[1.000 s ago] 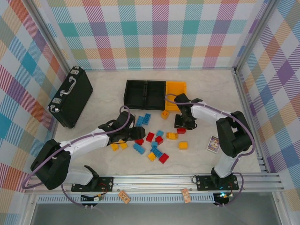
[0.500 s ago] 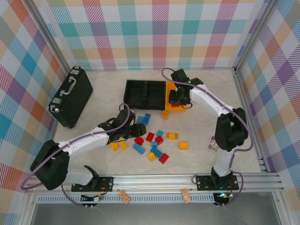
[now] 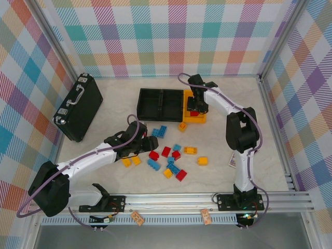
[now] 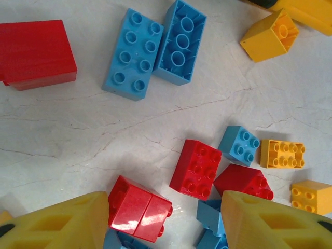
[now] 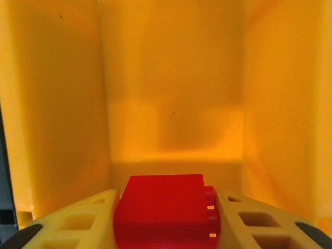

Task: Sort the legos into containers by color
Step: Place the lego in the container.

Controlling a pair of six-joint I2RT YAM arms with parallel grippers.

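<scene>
Over the yellow-orange bin (image 3: 197,97), my right gripper (image 3: 195,109) is shut on a red brick (image 5: 163,210), and the bin's orange walls (image 5: 171,93) rise all around it. The two black bins (image 3: 160,104) sit joined to its left. My left gripper (image 3: 150,145) hangs open low over the loose legos. A red brick (image 4: 139,208) lies between its yellow fingers (image 4: 62,223), close against the left one. Around it lie another red brick (image 4: 196,168), blue bricks (image 4: 155,49) and yellow ones (image 4: 282,154).
A black briefcase (image 3: 79,106) lies at the left. A small printed card (image 3: 232,162) peeks out behind the right arm. Loose bricks spread across the table's middle (image 3: 171,155). Metal frame rails run along the right and near edges.
My right arm has swung from the brick pile up to the yellow-orange bin, carrying the red brick. The left gripper has barely moved.
</scene>
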